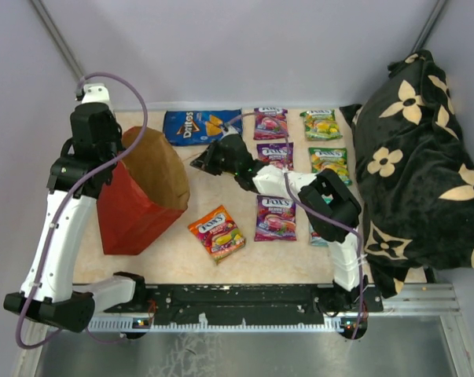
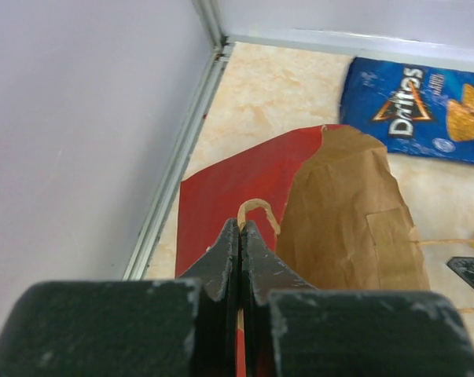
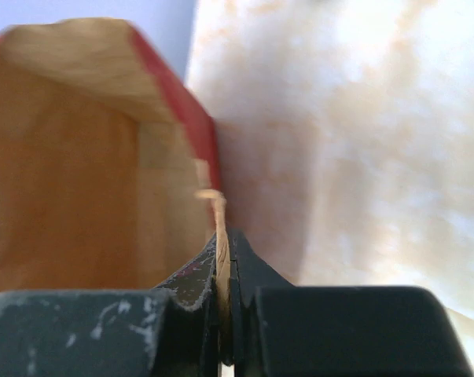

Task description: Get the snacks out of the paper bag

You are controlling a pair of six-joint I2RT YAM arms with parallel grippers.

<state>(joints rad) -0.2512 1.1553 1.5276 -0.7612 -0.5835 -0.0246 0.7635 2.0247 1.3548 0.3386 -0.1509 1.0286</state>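
Pressed together, the left gripper [image 2: 240, 229] and right gripper [image 3: 225, 239] each pinch a thin brown loop handle [image 3: 219, 212] of the large red paper carrier bag [image 1: 134, 208], open-mouthed at the left of the beige marbled tabletop [image 1: 181, 259]. Light, thin and easily creased, it seems best held gently by those handles; glossy candy packets [image 1: 270, 218] and a blue Doritos chip bag [image 1: 201, 124] lie flat beside it, pale walls [image 1: 244, 47] behind

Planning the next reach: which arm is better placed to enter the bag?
Right, probably: the right gripper sits at the mouth of the bag, though it must first release the handle it pinches. The left gripper pinches the opposite handle, steadying it.
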